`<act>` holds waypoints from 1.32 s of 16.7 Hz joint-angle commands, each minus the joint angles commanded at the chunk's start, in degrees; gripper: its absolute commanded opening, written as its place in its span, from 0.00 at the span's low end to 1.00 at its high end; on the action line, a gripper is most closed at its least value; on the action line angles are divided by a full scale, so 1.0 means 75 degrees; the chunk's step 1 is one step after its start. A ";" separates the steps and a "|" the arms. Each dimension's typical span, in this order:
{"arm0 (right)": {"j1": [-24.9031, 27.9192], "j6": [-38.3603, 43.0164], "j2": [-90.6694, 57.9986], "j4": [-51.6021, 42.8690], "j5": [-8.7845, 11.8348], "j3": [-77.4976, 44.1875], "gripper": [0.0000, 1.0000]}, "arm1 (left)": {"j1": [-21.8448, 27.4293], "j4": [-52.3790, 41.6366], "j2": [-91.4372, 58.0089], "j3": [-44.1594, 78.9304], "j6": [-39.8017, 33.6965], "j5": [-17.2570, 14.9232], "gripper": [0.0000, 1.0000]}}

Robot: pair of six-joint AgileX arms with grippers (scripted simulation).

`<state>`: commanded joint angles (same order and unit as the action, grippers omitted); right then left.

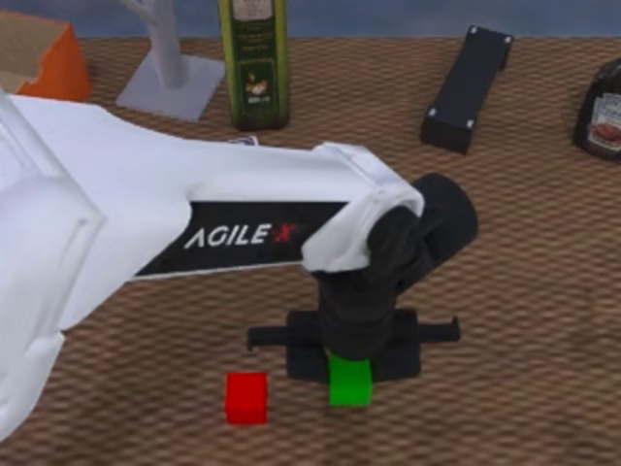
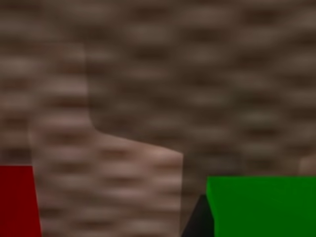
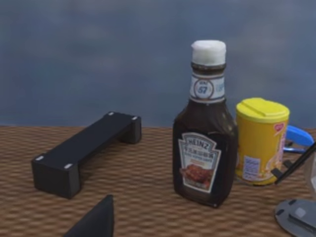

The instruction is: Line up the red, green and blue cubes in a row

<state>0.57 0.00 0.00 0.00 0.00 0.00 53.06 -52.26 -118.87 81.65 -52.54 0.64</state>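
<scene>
My left gripper reaches down near the table's front middle and is shut on the green cube. In the left wrist view one dark finger presses against the side of the green cube. The red cube rests on the mat just left of the green one, with a small gap between them; its edge also shows in the left wrist view as a red cube. The blue cube is out of view. My right arm is parked outside the top view; only one dark fingertip shows, holding nothing.
Along the back stand an orange box, a white stand, an olive oil bottle, a black block and a brown sauce bottle. A yellow canister stands beside the sauce bottle.
</scene>
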 joint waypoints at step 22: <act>0.0000 0.0000 0.0000 0.0000 0.0000 0.0000 1.00 | -0.0030 -0.0580 0.0156 0.0430 -0.0020 0.0003 1.00</act>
<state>0.57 0.00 0.00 0.00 0.00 0.00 52.83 -56.62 -117.71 84.88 -52.69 0.67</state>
